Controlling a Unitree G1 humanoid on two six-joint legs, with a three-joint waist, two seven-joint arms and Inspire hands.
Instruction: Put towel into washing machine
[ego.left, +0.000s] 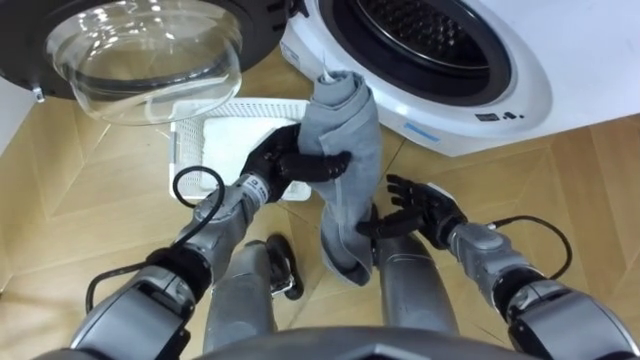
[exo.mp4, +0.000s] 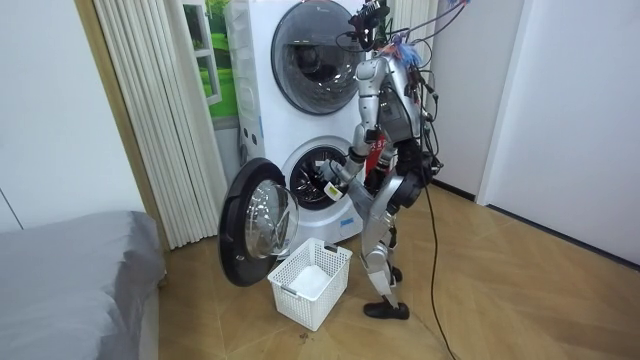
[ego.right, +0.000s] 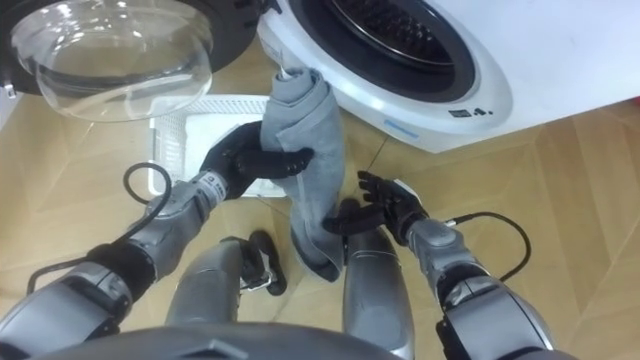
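Observation:
A grey towel (ego.left: 348, 150) hangs in a long fold in front of the washing machine's open drum (ego.left: 425, 30), its top close to the lower rim. My left hand (ego.left: 290, 160) is shut on the towel's upper part, fingers curled across it. Below and to the right, my right hand (ego.left: 420, 208) is open, fingers spread, just beside the towel's lower end. The same towel (ego.right: 310, 150), left hand (ego.right: 245, 155) and right hand (ego.right: 385, 205) show in the right eye view. The room view has me standing bent toward the lower washing machine (exo.mp4: 325, 180).
The round glass door (ego.left: 150, 55) stands swung open at the upper left. A white laundry basket (ego.left: 235, 125) sits on the wooden floor under my left hand, also seen as the basket (exo.mp4: 310, 282) in the room view. A curtain (exo.mp4: 150, 110) and a bed (exo.mp4: 70, 275) lie farther left.

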